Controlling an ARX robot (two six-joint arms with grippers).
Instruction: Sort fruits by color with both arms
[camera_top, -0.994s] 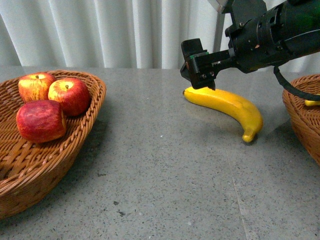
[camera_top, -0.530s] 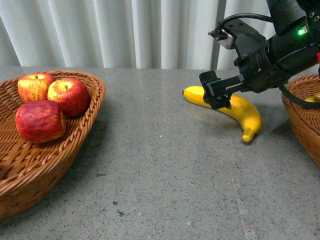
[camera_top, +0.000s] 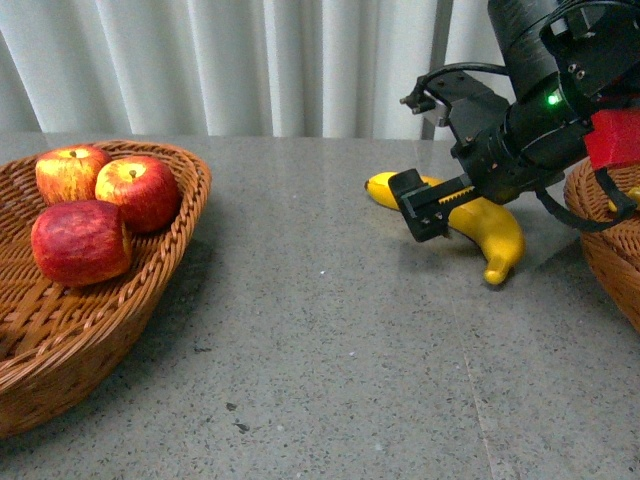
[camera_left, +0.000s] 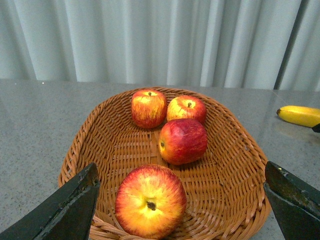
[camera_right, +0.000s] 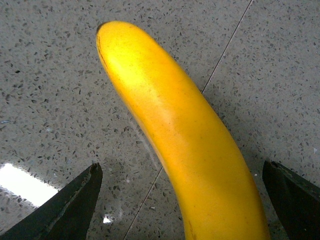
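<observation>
A yellow banana (camera_top: 497, 228) lies on the grey table right of centre. My right gripper (camera_top: 426, 206) hangs open just over its left part. In the right wrist view the banana (camera_right: 185, 140) runs between the two spread fingers (camera_right: 70, 210), touching neither. Three red apples (camera_top: 82, 242) show in the wicker basket (camera_top: 192, 190) at the left. The left wrist view looks down on several apples in that basket (camera_left: 240, 150). My left gripper (camera_left: 180, 175) is open above the nearest apple (camera_left: 150, 200), holding nothing. The left arm does not show in the front view.
A second wicker basket (camera_top: 603, 250) stands at the right edge, with a bit of yellow (camera_top: 631, 195) inside it. White curtains hang behind the table. Bare speckled tabletop (camera_top: 330, 330) lies between the two baskets. The banana's end (camera_left: 300, 115) shows beyond the left basket.
My right arm has come down and swung in over the banana, so its open gripper now sits low across the fruit. The banana and the apples have not moved.
</observation>
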